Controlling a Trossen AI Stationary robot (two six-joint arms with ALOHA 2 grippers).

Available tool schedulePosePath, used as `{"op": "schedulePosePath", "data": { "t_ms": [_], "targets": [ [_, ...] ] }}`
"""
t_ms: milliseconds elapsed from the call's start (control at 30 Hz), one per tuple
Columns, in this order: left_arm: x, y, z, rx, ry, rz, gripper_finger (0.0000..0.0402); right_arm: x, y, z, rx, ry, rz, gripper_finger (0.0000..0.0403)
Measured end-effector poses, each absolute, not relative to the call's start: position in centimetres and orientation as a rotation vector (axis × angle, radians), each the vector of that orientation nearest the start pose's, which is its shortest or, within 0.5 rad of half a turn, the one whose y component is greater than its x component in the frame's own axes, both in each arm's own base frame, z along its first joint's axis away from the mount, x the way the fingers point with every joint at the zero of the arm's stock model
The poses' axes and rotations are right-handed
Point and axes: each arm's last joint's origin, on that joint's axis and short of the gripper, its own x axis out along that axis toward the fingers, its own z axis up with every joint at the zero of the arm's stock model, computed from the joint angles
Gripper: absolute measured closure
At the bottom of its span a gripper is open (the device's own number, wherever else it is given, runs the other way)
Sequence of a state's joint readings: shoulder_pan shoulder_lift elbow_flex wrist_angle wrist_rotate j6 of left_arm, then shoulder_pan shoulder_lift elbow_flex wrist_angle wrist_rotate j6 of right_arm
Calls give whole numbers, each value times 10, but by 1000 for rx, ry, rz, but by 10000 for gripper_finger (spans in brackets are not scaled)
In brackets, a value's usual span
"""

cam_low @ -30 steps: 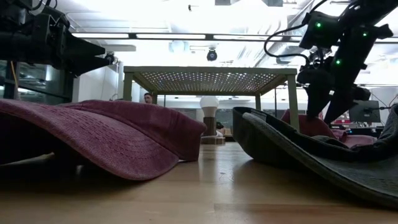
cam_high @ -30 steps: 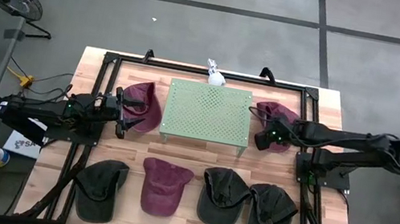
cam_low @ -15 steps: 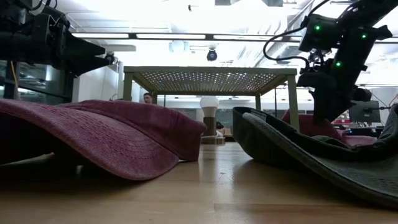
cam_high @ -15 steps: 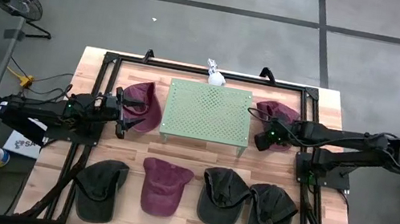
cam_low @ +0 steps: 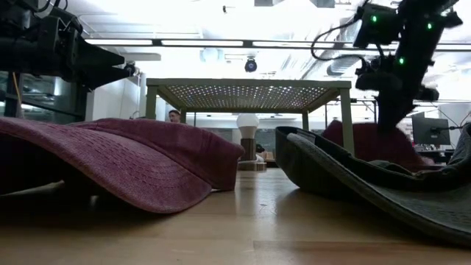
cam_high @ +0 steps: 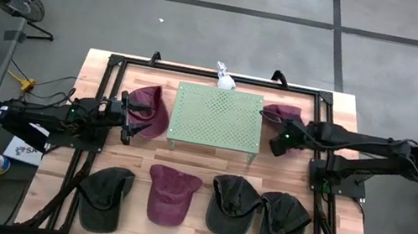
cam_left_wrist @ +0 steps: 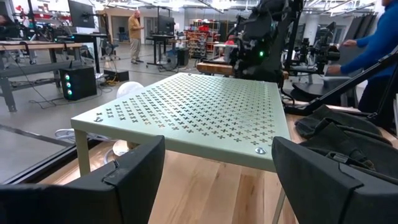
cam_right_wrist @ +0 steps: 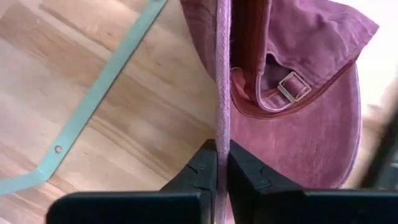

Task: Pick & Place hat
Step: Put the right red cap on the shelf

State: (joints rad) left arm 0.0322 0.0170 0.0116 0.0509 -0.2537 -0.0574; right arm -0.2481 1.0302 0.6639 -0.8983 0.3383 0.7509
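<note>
Maroon hat (cam_right_wrist: 292, 118) pinched by right fingers (cam_right_wrist: 249, 171) closed on its edge.

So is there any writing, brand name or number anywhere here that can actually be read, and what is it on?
None can be read.
Box at the table's left edge: printed lettering, too small to read.
Maroon cap pinched in the right gripper: no logo or label shows.
Green perforated stand: only cross-shaped holes, no text.
Shelves in the room behind: too blurred to read.
</note>
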Motion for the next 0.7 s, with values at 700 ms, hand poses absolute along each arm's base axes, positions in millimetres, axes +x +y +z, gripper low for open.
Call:
{"op": "schedulePosePath", "data": {
  "t_ms": [700],
  "targets": [
    [97, 10, 171, -62, -53, 288, 111, 117, -31, 302, 420, 573, -970, 397]
  ]
}}
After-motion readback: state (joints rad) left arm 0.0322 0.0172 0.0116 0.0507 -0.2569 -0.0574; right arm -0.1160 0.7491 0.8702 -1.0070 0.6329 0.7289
